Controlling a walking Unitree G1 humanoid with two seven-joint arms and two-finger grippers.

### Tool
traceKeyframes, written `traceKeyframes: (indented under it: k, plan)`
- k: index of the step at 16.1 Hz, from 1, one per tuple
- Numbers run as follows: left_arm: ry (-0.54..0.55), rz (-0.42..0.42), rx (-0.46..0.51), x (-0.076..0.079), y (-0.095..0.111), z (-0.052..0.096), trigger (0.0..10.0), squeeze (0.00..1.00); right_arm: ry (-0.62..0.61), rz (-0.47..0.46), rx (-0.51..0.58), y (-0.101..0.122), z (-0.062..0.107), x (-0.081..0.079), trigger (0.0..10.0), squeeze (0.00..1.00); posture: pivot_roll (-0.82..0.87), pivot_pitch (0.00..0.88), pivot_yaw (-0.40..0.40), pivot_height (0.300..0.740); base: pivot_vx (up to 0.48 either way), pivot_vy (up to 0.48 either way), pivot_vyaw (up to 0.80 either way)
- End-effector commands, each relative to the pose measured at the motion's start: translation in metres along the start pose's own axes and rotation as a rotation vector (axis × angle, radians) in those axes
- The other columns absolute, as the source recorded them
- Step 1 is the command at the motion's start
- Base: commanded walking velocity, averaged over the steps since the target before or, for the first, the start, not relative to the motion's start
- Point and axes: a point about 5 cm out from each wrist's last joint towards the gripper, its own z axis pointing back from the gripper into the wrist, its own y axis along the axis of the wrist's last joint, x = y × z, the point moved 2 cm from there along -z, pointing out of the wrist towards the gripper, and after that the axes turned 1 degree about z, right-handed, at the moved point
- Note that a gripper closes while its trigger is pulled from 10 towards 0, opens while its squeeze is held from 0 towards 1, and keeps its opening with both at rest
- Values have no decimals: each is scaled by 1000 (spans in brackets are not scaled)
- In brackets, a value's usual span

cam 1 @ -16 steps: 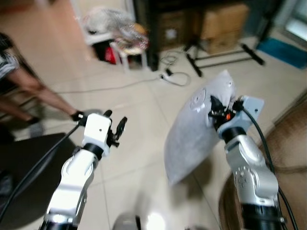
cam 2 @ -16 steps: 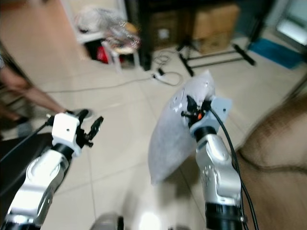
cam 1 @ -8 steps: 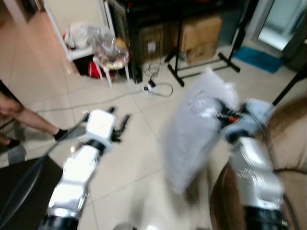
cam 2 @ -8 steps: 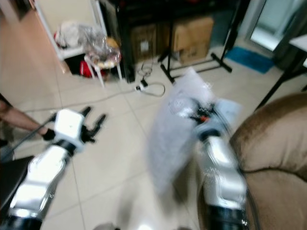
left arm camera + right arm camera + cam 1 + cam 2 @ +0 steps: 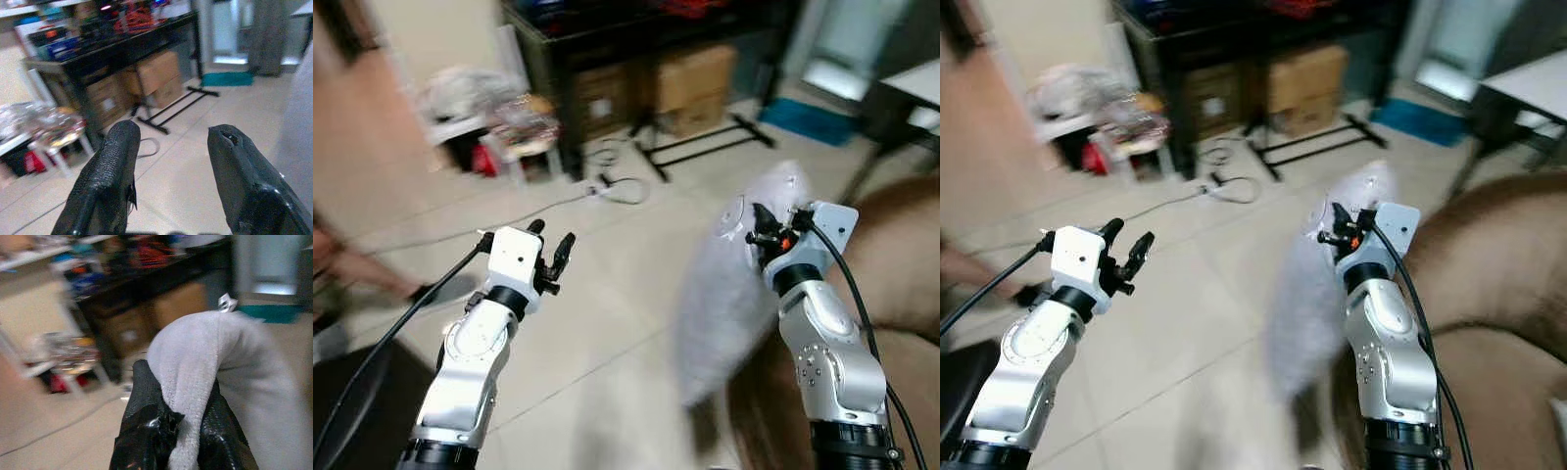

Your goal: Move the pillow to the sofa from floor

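Sofa [image 5: 1498, 255]: brown upholstery on the robot's right, its arm and seat just beside the right arm; nothing of the task's rests on it yet.
Floor [image 5: 607, 294]: pale tile, with a cable [image 5: 607, 186] trailing toward a dark shelving unit [image 5: 636, 39] and cardboard boxes [image 5: 690, 78] at the back.
Pillow [image 5: 734, 294]: light grey, off the floor, hanging from its top corner in front of the right arm, close to the sofa's edge.
Progress: pickup looks done; carry is well along. Left to do, by my reading: swing the pillow over the seat and release.
Right gripper [image 5: 168, 418]: fingers pressed together on a fold of the pillow's upper edge.
Left gripper [image 5: 168, 161]: fingers spread apart, holding nothing, raised over the tile.
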Motion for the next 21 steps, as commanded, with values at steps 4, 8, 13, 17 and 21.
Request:
traceKeyframes:
  k: [4,8,13,17,21]
  plan:
    - [6,-21,13,-4,4,0,10000,0,-107,31,22,3,4,16,10000,0,-61,0,59,740,0,0,-788]
    - [-11,-35,8,-4,3,0,10000,0,-305,174,111,17,6,35,10000,0,-63,0,69,740,0,0,-788]
    - [-17,-37,-2,-3,2,1,10000,0,-195,23,113,17,2,16,10000,0,-60,0,67,740,0,0,-800]
    - [-9,-18,-17,-3,0,3,10000,0,-132,52,101,13,1,7,10000,0,-58,0,64,740,0,0,-800]
    - [10,-41,-6,-7,2,1,10000,0,13,30,59,6,0,-11,10000,0,-56,0,62,740,0,0,-800]
